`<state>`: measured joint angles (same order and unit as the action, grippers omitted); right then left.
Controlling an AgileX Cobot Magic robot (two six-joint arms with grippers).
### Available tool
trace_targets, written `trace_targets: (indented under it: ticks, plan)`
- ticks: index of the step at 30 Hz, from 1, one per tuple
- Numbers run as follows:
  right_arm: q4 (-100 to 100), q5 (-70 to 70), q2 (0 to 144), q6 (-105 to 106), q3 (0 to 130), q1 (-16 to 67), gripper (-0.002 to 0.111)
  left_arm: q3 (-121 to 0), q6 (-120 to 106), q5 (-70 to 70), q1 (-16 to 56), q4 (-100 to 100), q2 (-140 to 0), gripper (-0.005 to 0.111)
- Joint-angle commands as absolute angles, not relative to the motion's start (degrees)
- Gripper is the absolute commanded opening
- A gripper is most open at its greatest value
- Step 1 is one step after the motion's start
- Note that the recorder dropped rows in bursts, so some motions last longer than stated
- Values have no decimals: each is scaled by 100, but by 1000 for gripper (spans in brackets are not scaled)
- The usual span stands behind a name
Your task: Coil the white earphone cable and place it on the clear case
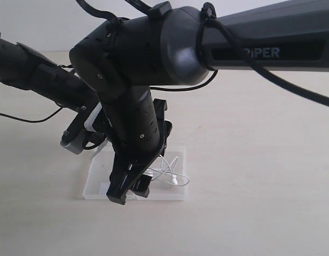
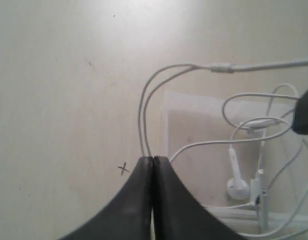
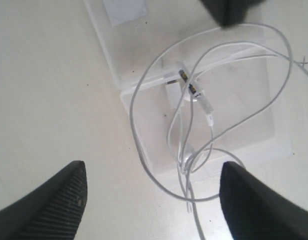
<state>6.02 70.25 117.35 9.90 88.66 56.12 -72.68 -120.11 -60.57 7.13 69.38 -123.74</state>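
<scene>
- A black left arm [image 1: 41, 74] reaches in from the left of the exterior view. Its gripper is mostly hidden there behind the other arm.
- The left gripper [image 2: 152, 161] has its two black fingers pressed together. They are pinched on a pair of strands of the thin white earphone cable [image 2: 256, 122], over bare pale table top [image 1: 260, 160] just beside the case edge.
- A small pencilled cross [image 2: 123, 169] is drawn on the table near those fingertips.
- The flat transparent plastic case [image 1: 95, 189] lies open on the table. Its two square halves sit side by side, so its long axis runs left to right in the exterior view. One half holds a small white patch [image 3: 125, 10].
- The cable points no single way. It lies in loose, overlapping loops, mostly on the case half towards the right of the exterior view. One loop spills over the rim onto the table, and the pinched pair runs off the case.
- A white earbud [image 2: 237, 184] rests on the case floor. What appears to be the metal-tipped plug [image 3: 191, 86] lies by the seam between the halves.
- The right gripper [image 3: 153, 170] hangs over the loops with its ribbed black fingers wide apart, holding nothing.
- The dark right arm [image 1: 170, 48] carries the pale lettering "PiPER".
</scene>
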Motion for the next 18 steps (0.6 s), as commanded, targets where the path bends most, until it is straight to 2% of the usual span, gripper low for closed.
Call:
trace_targets:
  ticks: [1,3,4,6,9,10,18]
  plan:
    - [656,6996,11667,1042,8897,5601,70,-7363,-12024,-6507,563,6945,-12356,0]
    - [656,6996,11667,1057,8897,5601,70,-7363,-12024,-6269,640,6956,-12408,6]
    - [656,6996,11667,1101,8897,5601,70,-7363,-12024,-6228,693,6970,-12451,13]
    - [656,6996,11667,1128,8897,5601,70,-7363,-12024,-6113,808,6999,-12529,30]
    - [656,6996,11667,1187,8897,5601,70,-7466,-12024,-6031,929,7094,-12637,62]
    - [656,6996,11667,1187,8897,5601,70,-7516,-12024,-6068,929,7163,-12651,67]
    - [656,6996,11667,1214,8897,5601,70,-7544,-12024,-6287,1053,7372,-12743,67]
